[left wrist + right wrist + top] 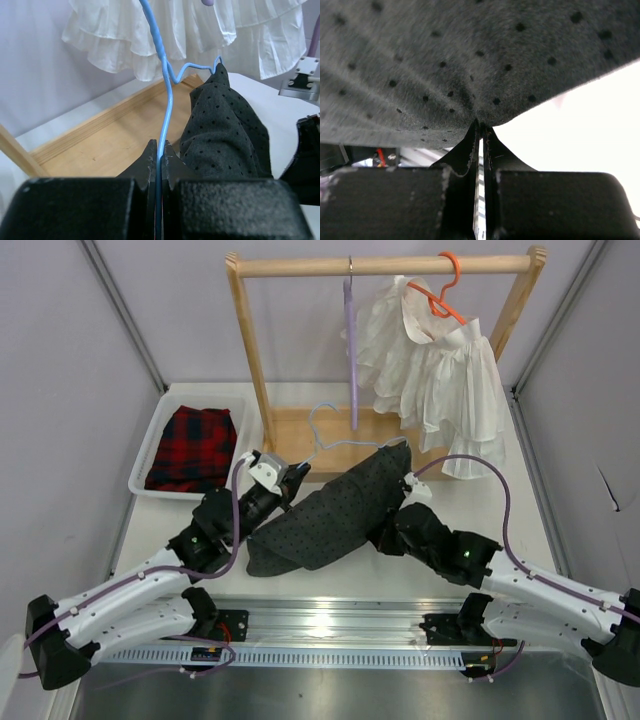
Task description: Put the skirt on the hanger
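While tight on hanger, left end effector beside skirt; right end effector tight on skirt.

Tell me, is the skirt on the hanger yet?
Partly on. One corner of the skirt sits over one end of the hanger; the rest hangs in the air. Left gripper holds the wire, right gripper pinches fabric.

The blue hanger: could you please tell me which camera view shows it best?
The left wrist view: the hanger rises from the left gripper to its bend at the skirt. The top view shows it small and pale; the right wrist view shows skirt, no hanger.
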Controlling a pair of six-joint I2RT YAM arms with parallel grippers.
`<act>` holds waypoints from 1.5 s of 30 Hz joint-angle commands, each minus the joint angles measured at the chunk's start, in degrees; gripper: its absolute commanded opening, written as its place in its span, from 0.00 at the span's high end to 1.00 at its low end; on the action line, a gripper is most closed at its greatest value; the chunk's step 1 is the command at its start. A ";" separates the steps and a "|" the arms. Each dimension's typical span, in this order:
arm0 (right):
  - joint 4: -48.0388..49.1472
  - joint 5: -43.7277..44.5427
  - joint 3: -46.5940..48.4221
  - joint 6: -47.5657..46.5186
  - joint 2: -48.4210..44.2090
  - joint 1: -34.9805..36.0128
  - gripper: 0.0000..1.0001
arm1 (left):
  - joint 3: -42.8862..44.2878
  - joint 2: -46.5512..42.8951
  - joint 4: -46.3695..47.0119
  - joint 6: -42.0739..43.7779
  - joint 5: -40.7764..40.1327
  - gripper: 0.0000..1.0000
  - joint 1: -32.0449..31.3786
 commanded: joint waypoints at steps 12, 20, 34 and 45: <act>-1.71 4.71 3.89 -0.14 3.64 4.87 1.00 | 13.06 -0.90 1.30 5.22 -7.43 1.00 -0.76; -0.21 1.46 1.34 -2.51 0.83 -0.58 0.95 | 17.31 -4.59 -8.91 3.38 -6.98 1.00 -0.68; 6.65 -6.71 3.88 -7.34 5.13 1.43 0.95 | 13.53 -8.90 -1.98 4.69 -9.09 1.00 -0.68; 2.34 -0.04 8.28 -7.34 7.60 7.94 0.87 | 13.53 -5.83 2.17 4.78 -8.48 1.00 -0.68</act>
